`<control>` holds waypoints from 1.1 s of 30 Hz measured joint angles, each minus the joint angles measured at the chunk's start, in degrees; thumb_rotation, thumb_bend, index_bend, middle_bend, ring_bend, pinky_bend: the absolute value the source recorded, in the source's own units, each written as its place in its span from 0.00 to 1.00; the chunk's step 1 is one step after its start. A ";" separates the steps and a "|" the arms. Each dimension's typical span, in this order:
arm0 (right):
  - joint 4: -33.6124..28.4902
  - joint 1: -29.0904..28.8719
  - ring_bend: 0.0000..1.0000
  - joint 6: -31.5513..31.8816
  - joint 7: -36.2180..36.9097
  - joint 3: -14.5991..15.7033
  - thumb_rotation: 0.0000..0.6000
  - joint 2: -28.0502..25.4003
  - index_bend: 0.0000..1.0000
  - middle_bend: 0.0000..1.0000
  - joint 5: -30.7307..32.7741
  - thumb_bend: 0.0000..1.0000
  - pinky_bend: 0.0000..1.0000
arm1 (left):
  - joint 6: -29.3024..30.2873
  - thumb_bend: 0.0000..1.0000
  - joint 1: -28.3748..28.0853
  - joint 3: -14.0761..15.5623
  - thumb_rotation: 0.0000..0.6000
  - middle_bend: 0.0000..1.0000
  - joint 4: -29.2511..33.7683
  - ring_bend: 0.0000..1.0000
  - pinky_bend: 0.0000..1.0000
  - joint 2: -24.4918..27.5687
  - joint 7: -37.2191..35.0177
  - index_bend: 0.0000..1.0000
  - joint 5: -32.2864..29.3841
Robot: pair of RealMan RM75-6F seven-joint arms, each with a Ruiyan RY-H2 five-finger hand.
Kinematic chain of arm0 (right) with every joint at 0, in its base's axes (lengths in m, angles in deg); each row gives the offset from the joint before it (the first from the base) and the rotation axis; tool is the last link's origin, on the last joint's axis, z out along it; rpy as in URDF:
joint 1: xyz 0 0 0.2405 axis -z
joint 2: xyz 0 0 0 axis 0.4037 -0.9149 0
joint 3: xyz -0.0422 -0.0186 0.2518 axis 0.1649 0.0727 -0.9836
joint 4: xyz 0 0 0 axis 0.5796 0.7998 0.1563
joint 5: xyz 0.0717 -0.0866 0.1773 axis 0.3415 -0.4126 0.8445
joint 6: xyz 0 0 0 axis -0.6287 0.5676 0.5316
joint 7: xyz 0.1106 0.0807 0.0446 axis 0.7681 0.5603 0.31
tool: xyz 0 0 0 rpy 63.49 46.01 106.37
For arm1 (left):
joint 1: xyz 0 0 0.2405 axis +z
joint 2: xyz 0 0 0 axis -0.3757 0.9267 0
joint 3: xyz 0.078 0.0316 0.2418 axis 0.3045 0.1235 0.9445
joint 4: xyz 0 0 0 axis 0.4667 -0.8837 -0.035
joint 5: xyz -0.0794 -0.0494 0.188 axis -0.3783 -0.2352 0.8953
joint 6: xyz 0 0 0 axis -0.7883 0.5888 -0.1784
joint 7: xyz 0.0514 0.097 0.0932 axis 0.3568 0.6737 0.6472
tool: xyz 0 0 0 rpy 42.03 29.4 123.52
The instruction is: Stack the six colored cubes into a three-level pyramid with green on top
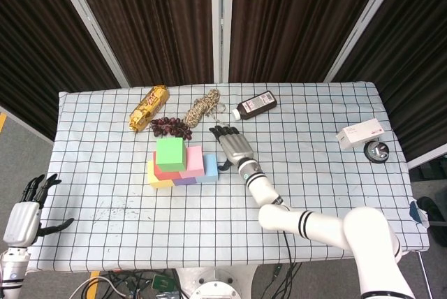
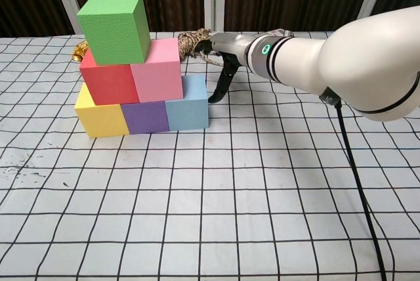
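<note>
Right hand (image 1: 234,147): my fingers (image 2: 218,89) spread, empty, thumb touching blue cube (image 2: 188,102).
Green cube (image 2: 113,27): tops the pyramid, left of my fingers.
Left hand (image 1: 25,214): spread, off the counter (image 1: 335,180).

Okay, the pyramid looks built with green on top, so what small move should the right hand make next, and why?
Probably ease the right hand away to the right, clear of the blue cube. All three levels stand, but the green cube sits off-centre over the red cube, so a bump could topple it. The hand holds nothing.
</note>
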 measured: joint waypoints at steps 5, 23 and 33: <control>-1.32 0.34 0.00 0.27 -0.38 0.00 1.00 -1.39 0.00 0.00 0.58 0.10 0.00 | -0.03 0.00 0.00 0.03 1.00 0.18 -0.03 0.00 0.05 -0.02 0.06 0.06 0.02; -36.12 14.56 0.00 19.02 -1.96 7.68 1.00 -25.49 0.00 0.00 -16.56 0.12 0.00 | 0.85 0.00 -0.13 -0.92 1.00 0.18 6.11 0.00 0.05 3.16 5.42 0.06 -0.31; -39.53 37.42 0.00 46.46 1.24 22.55 1.00 -30.87 0.00 0.00 -47.00 0.10 0.00 | 3.02 0.00 1.40 -2.59 1.00 0.16 12.24 0.00 0.06 5.09 14.48 0.06 -2.76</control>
